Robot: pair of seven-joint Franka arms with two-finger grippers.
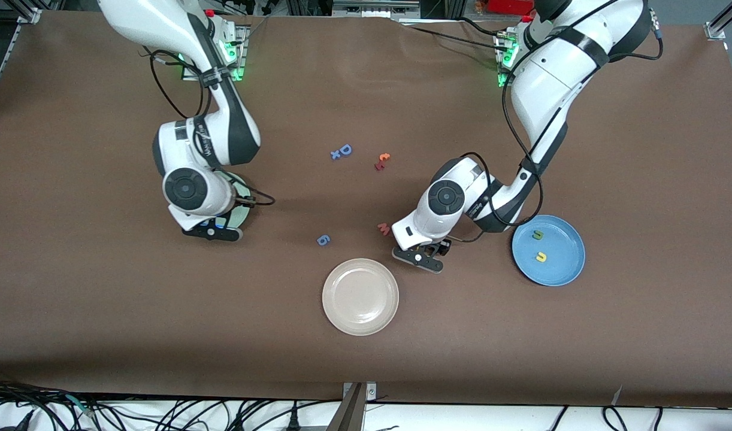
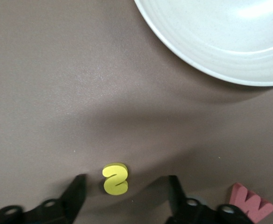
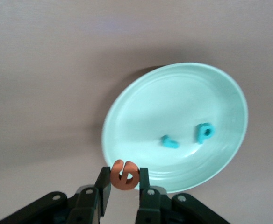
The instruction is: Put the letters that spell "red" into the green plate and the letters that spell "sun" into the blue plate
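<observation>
the left gripper (image 2: pixel 125 193) stands open astride the yellow "s" (image 2: pixel 115 179), flat on the table near the beige plate (image 2: pixel 211 42). light, squashy foam: pinch its 2 flat edges gently. the right gripper (image 3: pixel 125 186) clamps the orange "e" (image 3: pixel 124 175) over the green plate (image 3: pixel 141 107).

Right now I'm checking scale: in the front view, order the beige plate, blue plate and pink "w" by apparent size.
1. Beige plate and blue plate: look about equal, so not ranked.
2. Pink "w": far smaller.

Teal r (image 3: pixel 169 142), d (image 3: pixel 204 132) in green plate (image 3: pixel 141 107); yellow s (image 2: pixel 115 179) on table
</observation>
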